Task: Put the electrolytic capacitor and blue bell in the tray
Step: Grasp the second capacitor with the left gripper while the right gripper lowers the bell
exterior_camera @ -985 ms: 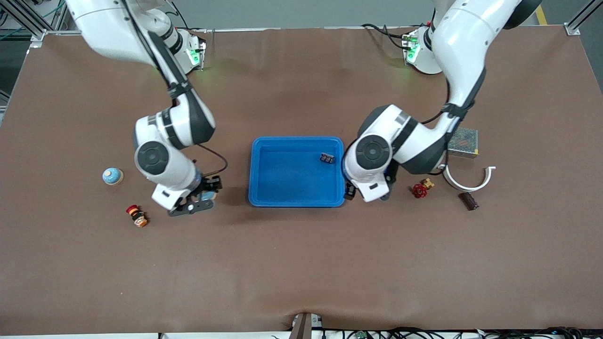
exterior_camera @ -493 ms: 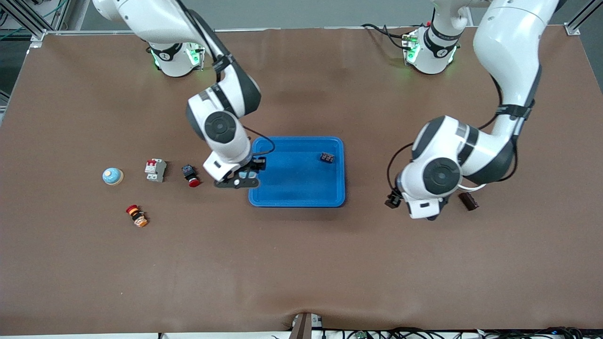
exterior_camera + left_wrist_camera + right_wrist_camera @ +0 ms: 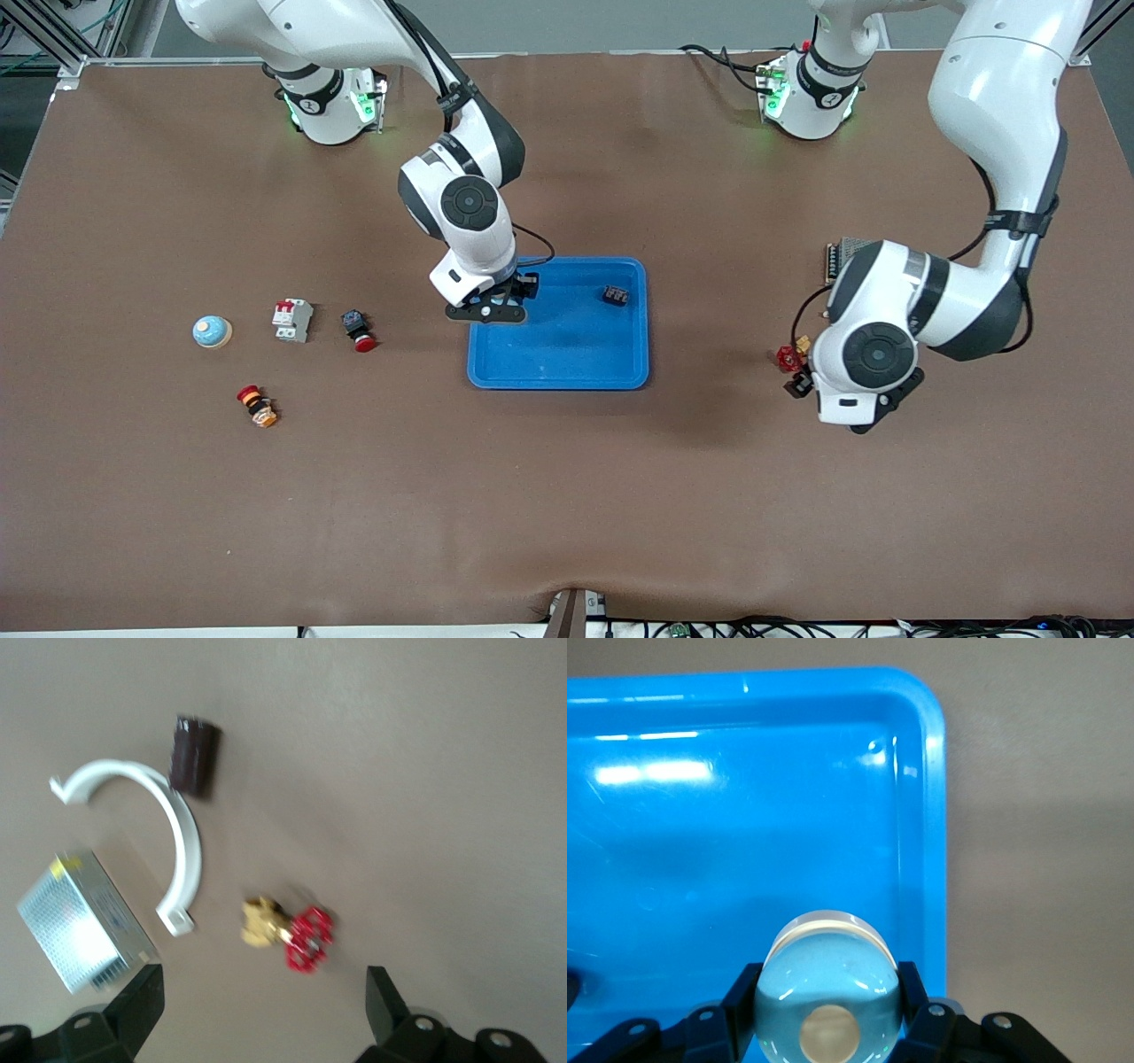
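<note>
**Bell carried over the tray**

Half a second earlier at the rim, the right gripper (image 3: 493, 312) now hung over the tray (image 3: 932, 815), clamped on the blue bell (image 3: 828, 992), a glossy dome. The left gripper (image 3: 261, 1010), fingers apart, hovered over the brass valve (image 3: 288, 930); the dark cylindrical capacitor (image 3: 194, 756) lay beside it, outside the tray.

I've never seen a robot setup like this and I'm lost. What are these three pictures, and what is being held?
Two white robot arms work at a brown table. One picture looks down from a high camera facing them; the other two come from cameras on each arm's wrist. The right gripper holds a blue bell over the blue tray, where a small dark part already lies. The left gripper hangs open and empty over a red-handled brass valve, near a dark capacitor, a white curved clip and a metal box.
</note>
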